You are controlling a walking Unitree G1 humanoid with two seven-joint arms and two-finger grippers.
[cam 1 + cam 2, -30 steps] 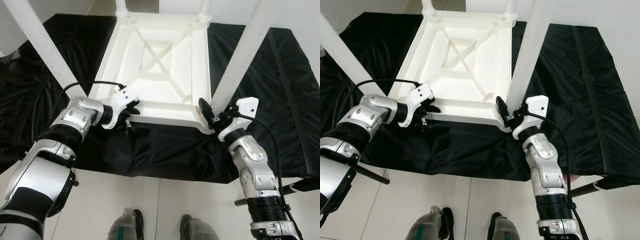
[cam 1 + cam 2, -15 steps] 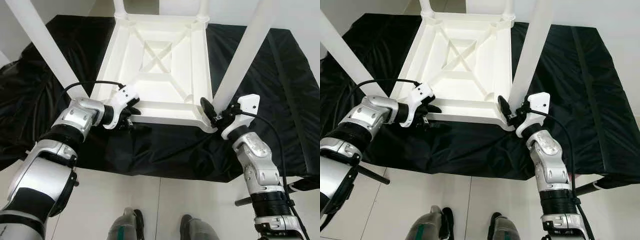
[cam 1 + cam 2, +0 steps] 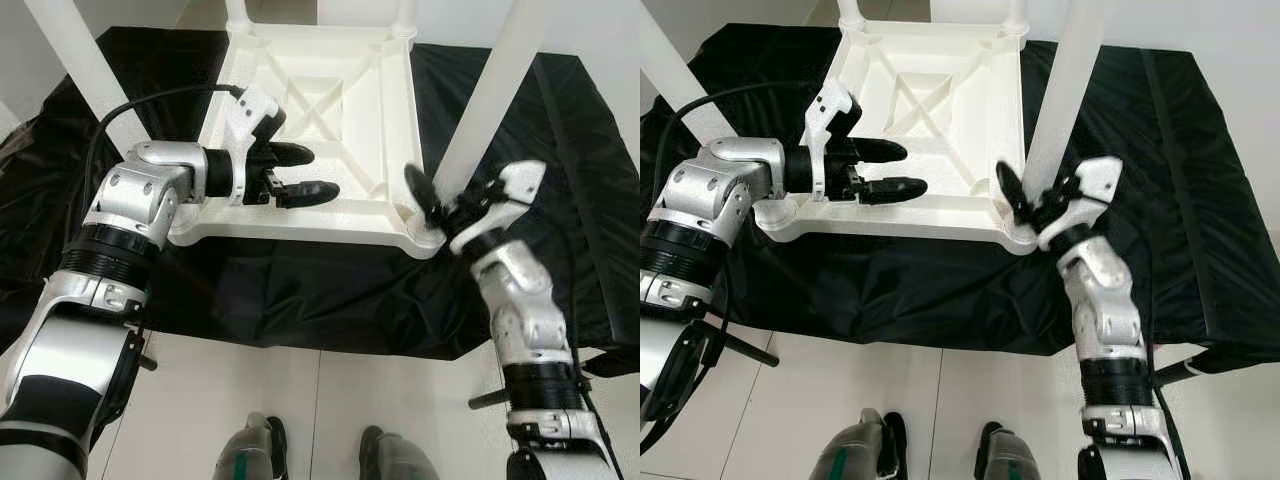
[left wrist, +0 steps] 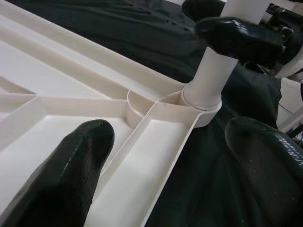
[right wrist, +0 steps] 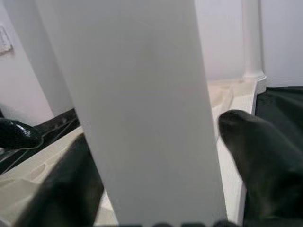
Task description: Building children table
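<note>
While right hand straddles leg, contact hidden; leg top cropped.

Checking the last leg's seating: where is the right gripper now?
In the eye views the right gripper sits at the upturned white table's near right corner, fingers either side of the white leg just above its socket.

two jointed arms in brushed silver metal with black ribbed collars at the joints. the left gripper has two long, glossy black rounded fingers under a white plastic wrist housing, fed by a black cable looping off the forearm. the right gripper carries a matching white housing and cable. grey feet with green trim show below.
</note>
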